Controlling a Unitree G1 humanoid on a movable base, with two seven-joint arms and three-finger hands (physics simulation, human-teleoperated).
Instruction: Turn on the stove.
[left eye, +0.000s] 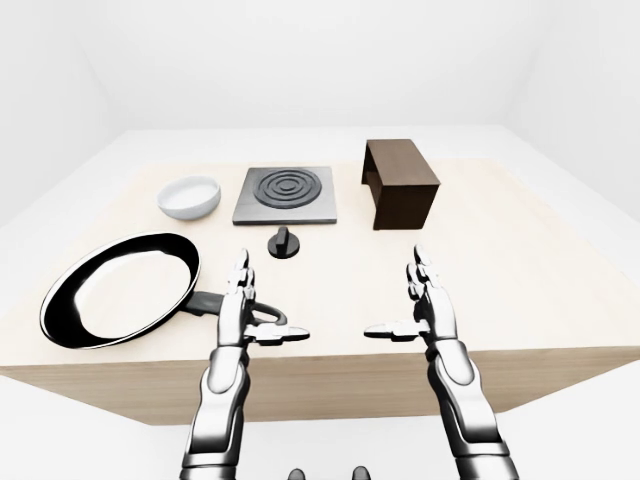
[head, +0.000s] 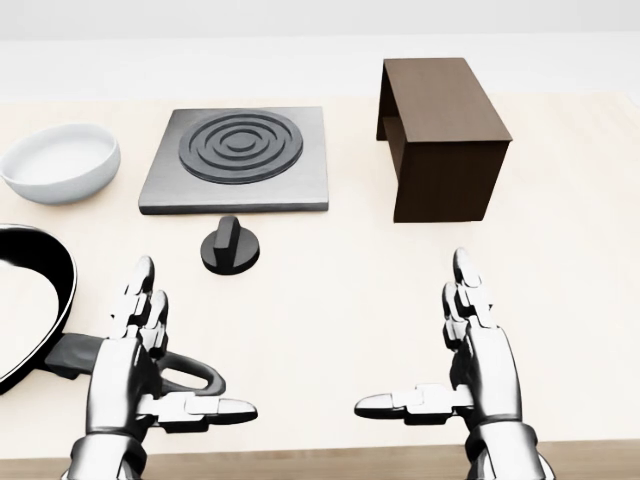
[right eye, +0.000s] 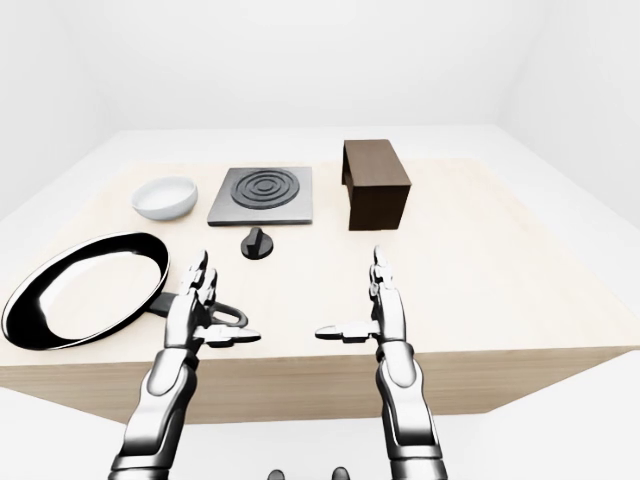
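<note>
Only partly visible in the head view is the frying pan (left eye: 118, 288): its round body is cut off at the left edge, and its black handle goes under the left hand (head: 140, 375), but the handle end is plain to see. The left-eye view shows the whole pan, lying at the left of the wooden table (left eye: 520, 290), w/ a pale glossy inside.

Both eye views also show the table's near edge, the white floor and walls around it, and the robot's forearms; the head view shows less of these.

Left hand is open, fingers straight and thumb pointing toward the middle, above the pan handle; whether it touches the handle I cannot tell. Right hand (head: 470, 365) is open the same way, thumb pointing left, over bare table, well apart from the left hand.

The stove (head: 238, 158), a grey square plate w/ dark rings, sits near the table's centre, toward the top. Its black knob (head: 230, 246) stands just below it, apart from both hands. A white bowl (head: 58, 162) is left of the stove, a dark brown box (head: 440, 135) right of it.
</note>
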